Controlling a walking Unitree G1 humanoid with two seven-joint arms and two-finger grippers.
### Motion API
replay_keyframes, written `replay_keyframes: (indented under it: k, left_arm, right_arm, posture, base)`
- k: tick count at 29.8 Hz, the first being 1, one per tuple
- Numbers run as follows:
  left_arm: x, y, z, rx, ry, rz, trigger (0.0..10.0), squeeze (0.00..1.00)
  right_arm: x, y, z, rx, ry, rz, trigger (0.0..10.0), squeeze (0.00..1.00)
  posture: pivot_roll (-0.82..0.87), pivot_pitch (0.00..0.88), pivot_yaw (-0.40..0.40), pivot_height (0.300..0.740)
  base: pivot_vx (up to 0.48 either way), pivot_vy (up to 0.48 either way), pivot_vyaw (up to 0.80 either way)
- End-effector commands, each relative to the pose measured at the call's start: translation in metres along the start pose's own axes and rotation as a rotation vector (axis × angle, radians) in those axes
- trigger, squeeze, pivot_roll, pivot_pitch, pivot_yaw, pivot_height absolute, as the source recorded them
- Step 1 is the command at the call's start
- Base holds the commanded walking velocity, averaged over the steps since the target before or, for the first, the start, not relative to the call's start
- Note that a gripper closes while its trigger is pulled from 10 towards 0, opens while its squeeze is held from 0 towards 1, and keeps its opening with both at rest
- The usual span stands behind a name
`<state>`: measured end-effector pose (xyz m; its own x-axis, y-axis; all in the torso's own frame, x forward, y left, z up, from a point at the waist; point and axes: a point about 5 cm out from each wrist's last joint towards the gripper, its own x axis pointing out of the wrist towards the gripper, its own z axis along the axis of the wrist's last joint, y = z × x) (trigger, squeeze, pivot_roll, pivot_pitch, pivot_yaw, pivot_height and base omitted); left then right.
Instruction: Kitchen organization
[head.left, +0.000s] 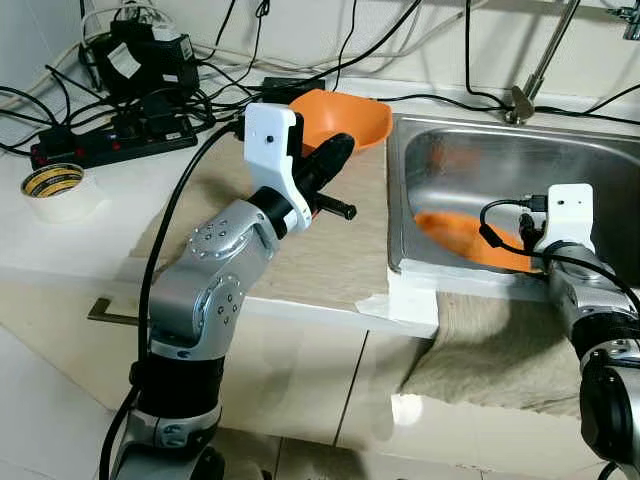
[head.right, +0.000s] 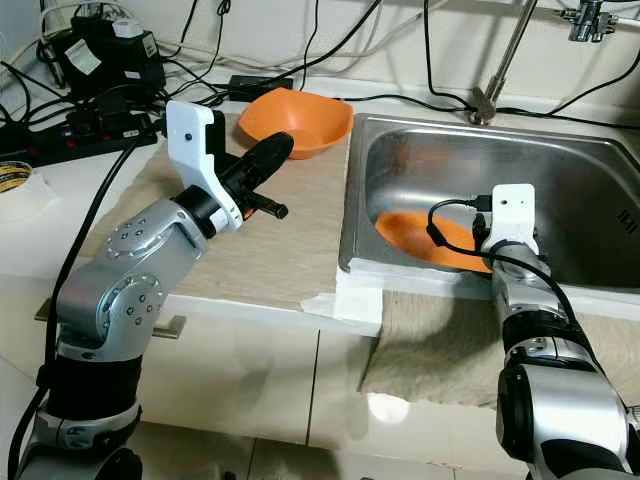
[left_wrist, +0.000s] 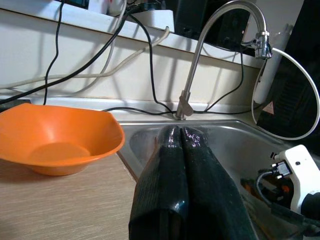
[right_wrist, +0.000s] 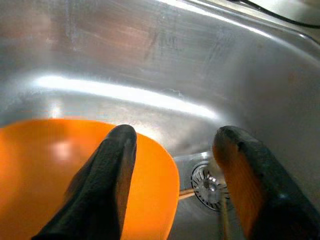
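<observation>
Orange plastic plate (right_wrist: 65, 170) lies in the steel sink (head.right: 560, 170), and the right gripper (right_wrist: 175, 165) hangs over its rim, fingers spread and empty. I judge the pick-up is starting; next it must lower and pinch that rim. Left gripper (left_wrist: 182, 145), clenched on nothing, waits above the counter beside the orange bowl (head.left: 345, 118) at the back edge.

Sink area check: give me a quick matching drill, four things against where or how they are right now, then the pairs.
Things:
1. bowl
2. plate
3. left tool
4. right tool

States:
A. open, down in the sink
B. lying on the sink floor
C. shut, raised over the counter
D. upright on the counter, beside the sink

Pairs: 1-D, 2-B, 3-C, 4-A
</observation>
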<state>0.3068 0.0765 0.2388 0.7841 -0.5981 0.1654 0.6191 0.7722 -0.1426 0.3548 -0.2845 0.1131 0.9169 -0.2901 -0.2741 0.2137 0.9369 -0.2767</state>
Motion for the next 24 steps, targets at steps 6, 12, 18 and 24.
replay_keyframes:
  k: [6, 12, 18, 24]
  left_arm:
    - [0.001, 0.0, 0.002, 0.019, -0.01, 0.011, 10.0, 0.0]
    - [0.003, 0.004, -0.003, 0.023, -0.004, 0.038, 10.0, 0.0]
    - [0.003, 0.014, -0.012, 0.068, 0.021, 0.103, 10.0, 0.0]
    - [0.001, 0.033, -0.026, 0.108, 0.062, 0.218, 10.0, 0.0]
  right_arm:
    - [0.0, 0.021, -0.003, -0.045, -0.005, 0.064, 10.0, 0.8]
    - [0.001, 0.04, 0.045, 0.005, -0.221, 0.139, 10.0, 0.0]
    - [-0.008, 0.061, 0.092, 0.027, -0.461, 0.207, 10.0, 0.0]
    - [-0.034, 0.089, 0.135, 0.115, -0.715, 0.221, 10.0, 0.0]
  posture:
    - [0.03, 0.0, 0.0, 0.732]
    - [0.03, 0.0, -0.011, 0.732]
    - [0.04, 0.0, -0.014, 0.732]
    - [0.04, 0.0, -0.01, 0.732]
  base:
    - [0.0, 0.0, 0.0]
    - [0.0, 0.0, 0.0]
    - [0.0, 0.0, 0.0]
    - [0.0, 0.0, 0.0]
